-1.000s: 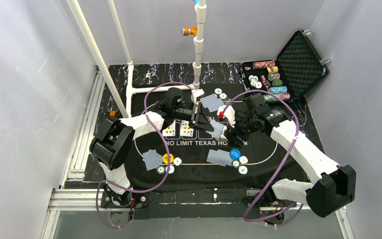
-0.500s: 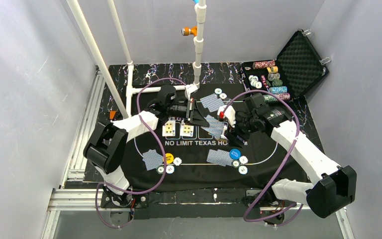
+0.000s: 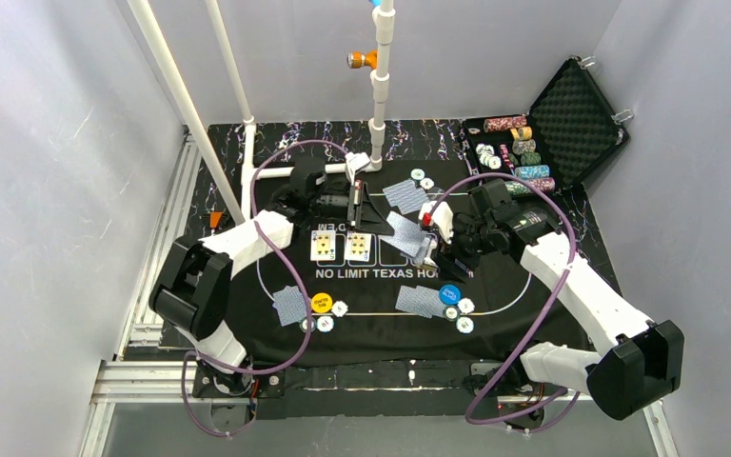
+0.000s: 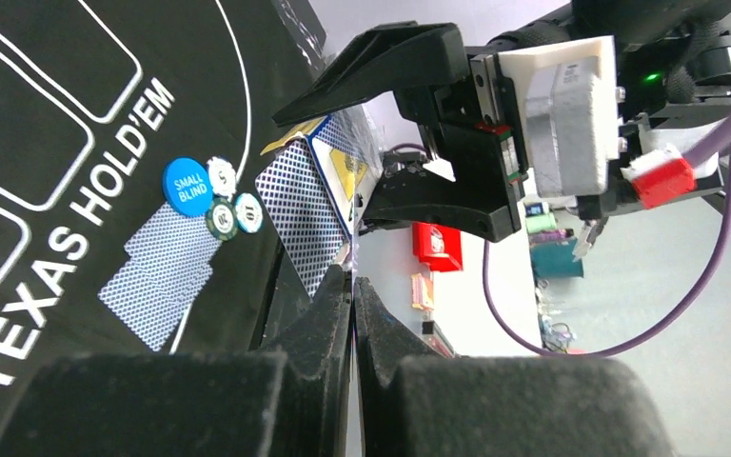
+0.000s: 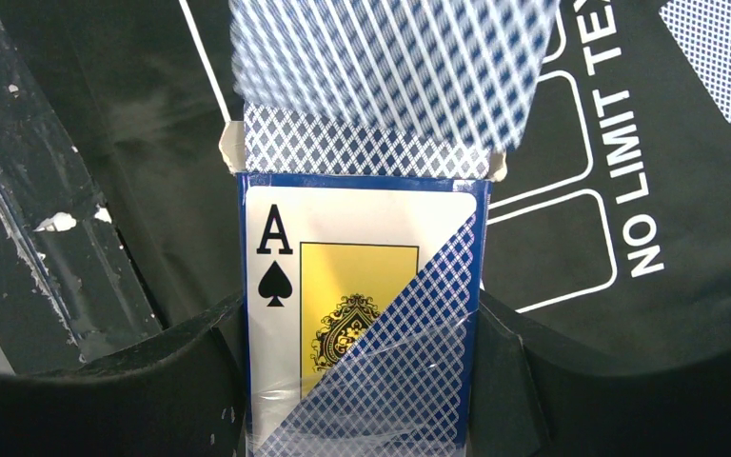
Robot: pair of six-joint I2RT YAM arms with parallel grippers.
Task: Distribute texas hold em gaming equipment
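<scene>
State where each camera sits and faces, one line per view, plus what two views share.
Top external: above and behind, looking down on the mat; left arm and right arm show.
Left wrist: on the left arm, looking along the left gripper, jaws shut on a playing card, toward the right gripper.
Right wrist: on the right arm, looking down between its jaws at the held card box.
Shared: both wrist views show that box.

An open foam-lined case [image 3: 585, 116] adjoins the black mat [image 3: 381, 335].
</scene>
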